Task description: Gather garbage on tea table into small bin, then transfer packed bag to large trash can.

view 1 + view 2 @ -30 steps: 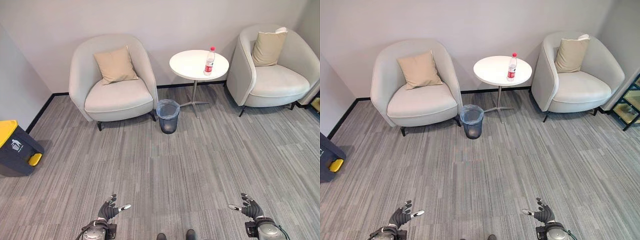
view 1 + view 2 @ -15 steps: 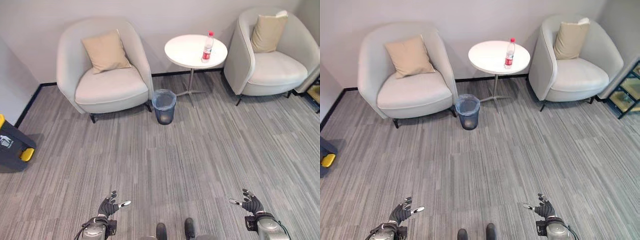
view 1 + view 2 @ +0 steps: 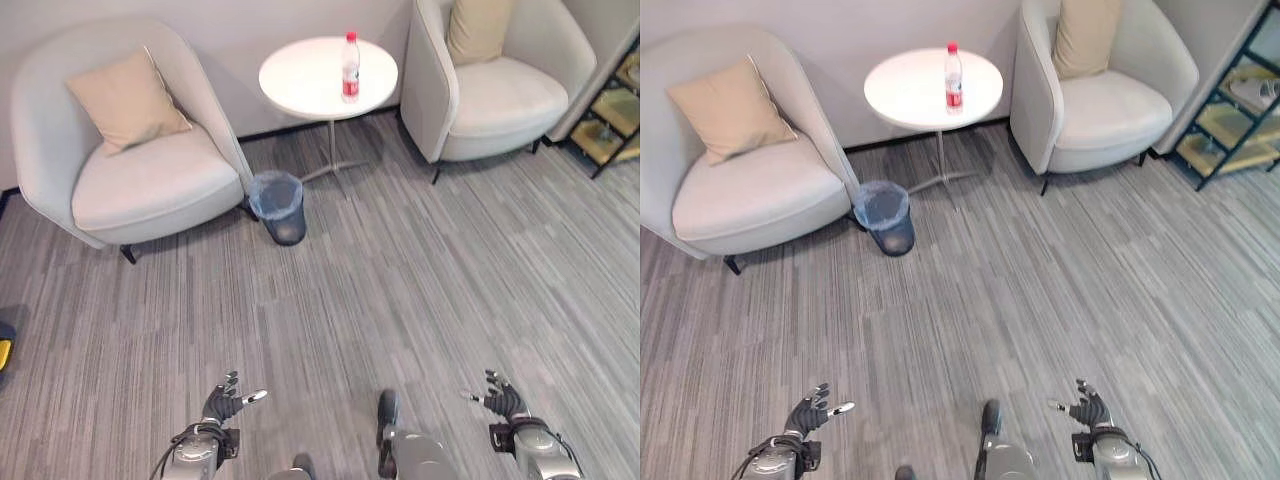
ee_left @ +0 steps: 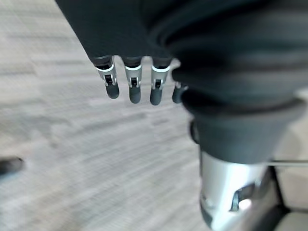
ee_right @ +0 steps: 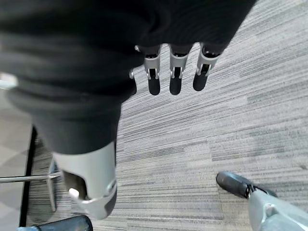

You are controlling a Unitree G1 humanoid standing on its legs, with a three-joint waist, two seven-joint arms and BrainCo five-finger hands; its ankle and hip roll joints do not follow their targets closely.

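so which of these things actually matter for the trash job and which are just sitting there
For the job:
- bottle, upright on the round table
- small bin with a bag in it, on the floor beside the table
- left hand and right hand, both open and holding nothing

Just there:
- two armchairs, a cushion on each
- shelf

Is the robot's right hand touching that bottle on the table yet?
Apart. In the left eye view the right hand hangs low over the carpet, while the bottle stands far off on the table.
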